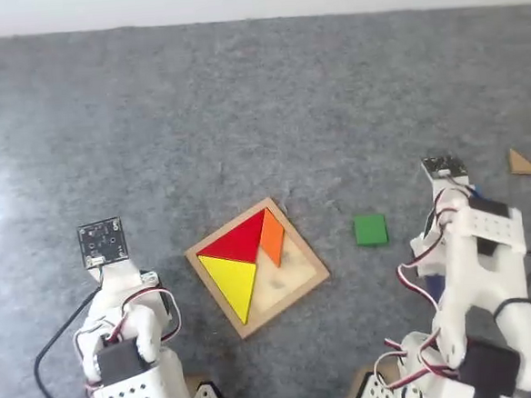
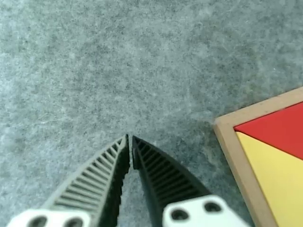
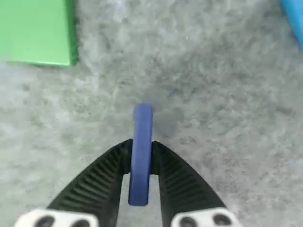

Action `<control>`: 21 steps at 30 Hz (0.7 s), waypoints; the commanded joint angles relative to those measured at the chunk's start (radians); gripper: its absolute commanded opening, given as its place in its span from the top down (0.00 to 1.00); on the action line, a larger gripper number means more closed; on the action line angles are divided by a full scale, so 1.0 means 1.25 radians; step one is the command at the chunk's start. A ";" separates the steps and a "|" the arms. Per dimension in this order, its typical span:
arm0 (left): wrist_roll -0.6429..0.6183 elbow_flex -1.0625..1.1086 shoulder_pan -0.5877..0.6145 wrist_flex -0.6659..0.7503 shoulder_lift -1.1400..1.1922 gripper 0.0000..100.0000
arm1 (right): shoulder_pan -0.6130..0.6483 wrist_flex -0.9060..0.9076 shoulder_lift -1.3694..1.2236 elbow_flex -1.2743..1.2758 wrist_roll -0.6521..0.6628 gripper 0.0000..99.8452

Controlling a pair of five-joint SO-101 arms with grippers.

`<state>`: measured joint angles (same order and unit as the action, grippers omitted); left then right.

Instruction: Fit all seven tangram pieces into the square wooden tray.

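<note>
Looking down at the square wooden tray [image 1: 290,284] sitting midway across the grey mat [image 1: 240,100], turned corner-on, with a red triangle [image 1: 235,240], a yellow triangle [image 1: 232,283] and an orange piece [image 1: 272,237] already seated and bare wood showing on the side toward the right arm [image 1: 475,266]. Counting three in, so guessing four to go. Spotting a green square [image 1: 371,230] lying flat on the mat near the tray, and a tan triangle [image 1: 521,162] well apart by the far right edge. Got the right pincer [image 3: 141,144] clamped on a thin blue piece [image 3: 142,123], pinched across the flat faces and standing on edge over the mat, near that green square. Also catching a second blue bit [image 3: 294,16] at the corner of the right wrist view. Got the left pincer [image 2: 130,138] clenched on nothing, tips together, hovering over bare mat just beside a tray corner. Going by looks: painted wood, light, rigid, zero give, probably a bit slick on the flat faces, so no fear of crushing, more of twisting or slipping in the grip. Probably better grabbed across two opposite sides while lying flat; held on edge like this, needs tipping down before sliding into the gap. Can't tell the blue piece's outline from here, so no guessing the slot.
</note>
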<state>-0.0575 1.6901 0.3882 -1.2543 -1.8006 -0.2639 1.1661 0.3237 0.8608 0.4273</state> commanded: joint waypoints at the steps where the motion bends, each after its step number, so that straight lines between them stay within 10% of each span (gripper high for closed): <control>1: 0.004 -0.006 0.002 -0.006 -0.014 0.99 | 0.107 0.116 0.009 -0.120 -0.032 0.99; 11: 0.004 -0.006 0.002 -0.006 -0.014 0.99 | 0.619 0.134 -0.002 -0.248 -0.281 0.99; 21: 0.004 -0.006 0.002 -0.006 -0.014 0.99 | 0.735 -0.024 -0.147 -0.211 -0.259 0.99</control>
<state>-0.0575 1.6901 0.3882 -1.2543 -1.8006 0.6322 1.1937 0.2025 0.6030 0.1112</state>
